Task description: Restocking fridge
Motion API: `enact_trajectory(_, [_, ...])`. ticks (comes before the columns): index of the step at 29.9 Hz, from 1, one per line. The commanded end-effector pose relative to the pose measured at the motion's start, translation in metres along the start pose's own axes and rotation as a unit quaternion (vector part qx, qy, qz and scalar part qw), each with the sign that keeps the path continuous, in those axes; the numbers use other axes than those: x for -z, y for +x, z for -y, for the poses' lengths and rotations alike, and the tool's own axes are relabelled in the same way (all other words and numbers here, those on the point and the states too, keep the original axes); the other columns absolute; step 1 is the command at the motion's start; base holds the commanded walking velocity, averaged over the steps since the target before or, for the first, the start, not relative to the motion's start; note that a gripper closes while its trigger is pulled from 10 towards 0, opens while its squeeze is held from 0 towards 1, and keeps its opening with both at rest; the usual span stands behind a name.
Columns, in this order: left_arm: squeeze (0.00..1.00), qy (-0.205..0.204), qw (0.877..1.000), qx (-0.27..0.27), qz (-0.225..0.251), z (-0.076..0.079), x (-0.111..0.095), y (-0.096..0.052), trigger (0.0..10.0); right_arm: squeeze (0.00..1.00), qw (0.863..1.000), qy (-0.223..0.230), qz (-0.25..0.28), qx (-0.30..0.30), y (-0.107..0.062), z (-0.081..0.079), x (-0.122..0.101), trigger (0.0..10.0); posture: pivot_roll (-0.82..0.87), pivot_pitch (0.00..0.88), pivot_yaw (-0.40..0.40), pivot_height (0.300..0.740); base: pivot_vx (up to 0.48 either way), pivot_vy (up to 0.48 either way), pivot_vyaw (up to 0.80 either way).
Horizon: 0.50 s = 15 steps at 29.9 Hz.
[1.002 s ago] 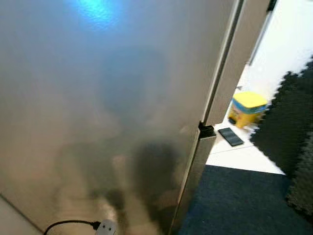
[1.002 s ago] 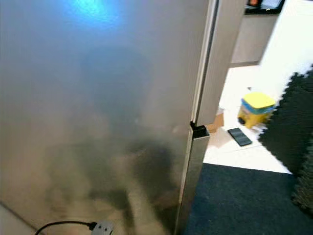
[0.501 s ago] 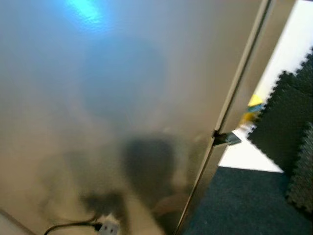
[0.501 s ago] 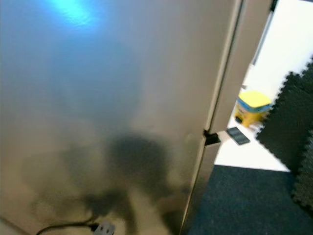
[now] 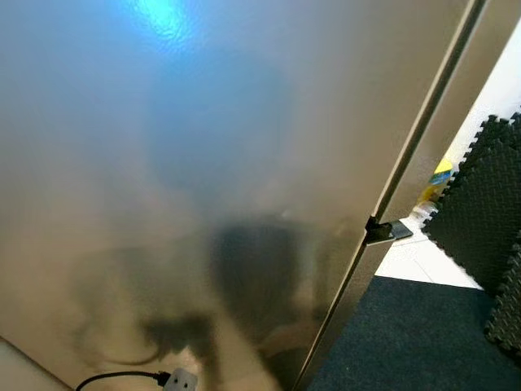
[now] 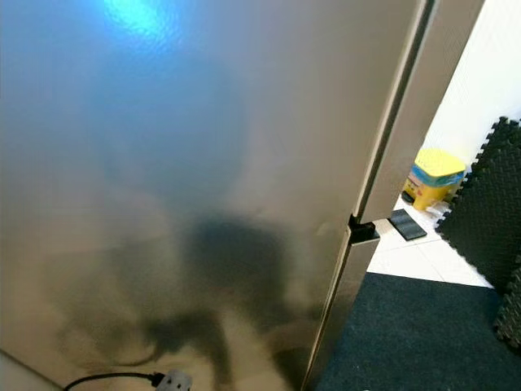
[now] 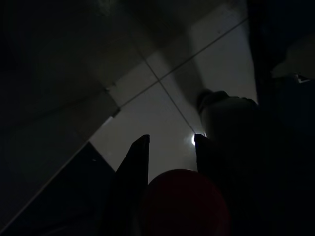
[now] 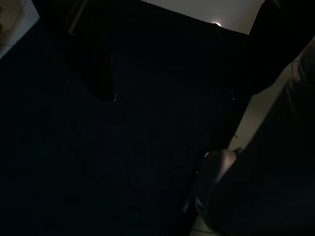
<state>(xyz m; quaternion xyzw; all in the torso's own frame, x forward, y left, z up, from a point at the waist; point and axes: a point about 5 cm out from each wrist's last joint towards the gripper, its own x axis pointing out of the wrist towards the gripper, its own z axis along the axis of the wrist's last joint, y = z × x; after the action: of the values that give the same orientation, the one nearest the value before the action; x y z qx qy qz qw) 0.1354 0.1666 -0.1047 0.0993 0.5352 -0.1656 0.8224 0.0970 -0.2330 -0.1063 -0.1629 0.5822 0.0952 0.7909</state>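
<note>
Nearest to you, at about 6 o'clock in the head views, a black cable with a small white plug (image 5: 177, 378) lies along the foot of the brushed steel side wall of the fridge. That side wall is close in front of you, taking up everything from 7 o'clock round to 1 o'clock; a blue glow sits on it near 12 o'clock and a dark blurred reflection near its lower middle.

Your left gripper (image 7: 170, 147) hangs low over a pale tiled floor (image 7: 162, 113). Its two black fingers are slightly parted, and a round dark red object (image 7: 184, 204) sits between their bases; in that dim view you cannot tell whether they grip it. Your right gripper (image 8: 174, 69) hangs over a dark blue carpet (image 8: 123, 147), and its wrist view is too dark to tell how the fingers stand.

At 4 o'clock the side wall's right edge has a black hinge bracket (image 6: 361, 231), with the same dark blue carpet at 5 o'clock below it. Just beyond lies white tiled floor (image 6: 411, 261), with black interlocking foam mats (image 6: 488, 220) at 3 o'clock. Farther off, between 3 and 4 o'clock, a flat black rectangular object (image 6: 405, 224) lies on the tiles, and just behind it stands a yellow tub with a blue band (image 6: 435, 175).
</note>
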Motion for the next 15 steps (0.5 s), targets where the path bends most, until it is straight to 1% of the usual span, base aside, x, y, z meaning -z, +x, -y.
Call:
enact_trajectory(1, [0.0,0.012,1.0,0.005,-0.005,0.0007,0.0028,-0.0004,10.0,0.0,1.0,0.006,0.001,0.003,-0.0003,0.0013,0.0007,10.0,0.01,0.0,0.004,0.74,0.0,-0.48,0.0])
enact_trajectory(3, [0.0,-0.008,1.0,-0.004,-0.003,-0.0003,0.0039,-0.0006,10.0,0.0,1.0,0.006,0.001,0.002,-0.0004,0.0014,0.0009,10.0,0.01,0.0,0.003,0.74,0.0,-0.48,0.0])
enact_trajectory(7, [0.0,-0.011,1.0,-0.007,-0.003,-0.0009,0.004,-0.0007,10.0,0.0,1.0,0.005,0.001,0.002,-0.0004,0.0015,0.001,10.0,0.01,0.0,0.003,0.74,0.0,-0.359,0.0])
enact_trajectory(15, [0.0,-0.007,1.0,-0.012,-0.007,-0.0026,0.0057,-0.0012,10.0,0.0,1.0,0.004,-0.002,0.001,-0.0006,0.0013,0.0027,10.0,0.01,0.0,0.002,0.74,0.0,0.0,0.0])
